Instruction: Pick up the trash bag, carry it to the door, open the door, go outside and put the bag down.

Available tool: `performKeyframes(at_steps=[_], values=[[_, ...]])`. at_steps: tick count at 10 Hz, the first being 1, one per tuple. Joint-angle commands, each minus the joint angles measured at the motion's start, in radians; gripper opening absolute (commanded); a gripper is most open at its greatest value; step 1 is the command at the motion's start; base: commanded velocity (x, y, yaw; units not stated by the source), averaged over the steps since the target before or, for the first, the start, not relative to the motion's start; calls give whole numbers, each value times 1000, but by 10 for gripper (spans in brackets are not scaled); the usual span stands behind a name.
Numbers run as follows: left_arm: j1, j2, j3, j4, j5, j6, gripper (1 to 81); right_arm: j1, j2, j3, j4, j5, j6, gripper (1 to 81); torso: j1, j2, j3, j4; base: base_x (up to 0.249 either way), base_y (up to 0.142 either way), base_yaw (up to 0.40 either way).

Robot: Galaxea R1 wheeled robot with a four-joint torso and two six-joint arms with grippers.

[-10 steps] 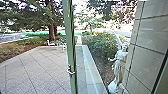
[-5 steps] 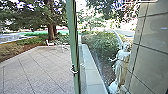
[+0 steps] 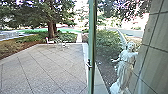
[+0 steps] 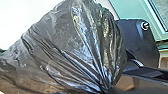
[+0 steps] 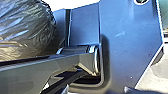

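In the head view, the green-framed glass door [image 3: 92, 50] stands open, its edge upright near the middle, with a metal handle [image 3: 89, 64] low on it. Paved ground outside [image 3: 50, 65] stretches to the left of that edge. The black trash bag [image 4: 62, 47] bulges large in the left wrist view, its plastic drawn into a tight neck where my left gripper [image 4: 107, 89] is shut on it. Part of the same bag [image 5: 25, 27] shows in the right wrist view, beside the robot's own dark plate and jointed bar.
Behind the glass on the right stand a pale winged statue [image 3: 125, 65] and a tiled wall [image 3: 152, 50]. White chairs [image 3: 50, 41] and a small table are at the far side of the paving, near a tree trunk [image 3: 51, 30].
The head camera has barely moved, but the door has swung. The door's edge and handle now lie further right against the yard, and more of the paving shows to the left of them.
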Motion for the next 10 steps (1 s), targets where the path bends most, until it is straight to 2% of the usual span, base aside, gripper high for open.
performKeyframes(at_steps=[1,10], values=[[-41,-3,9,8,63,3,10,48,17,16,-8,-66,-15,811,0,0,0,0,103,0,0],[-41,-3,9,9,63,5,10,48,19,16,-6,-66,-15,811,0,0,0,0,101,0,0]])
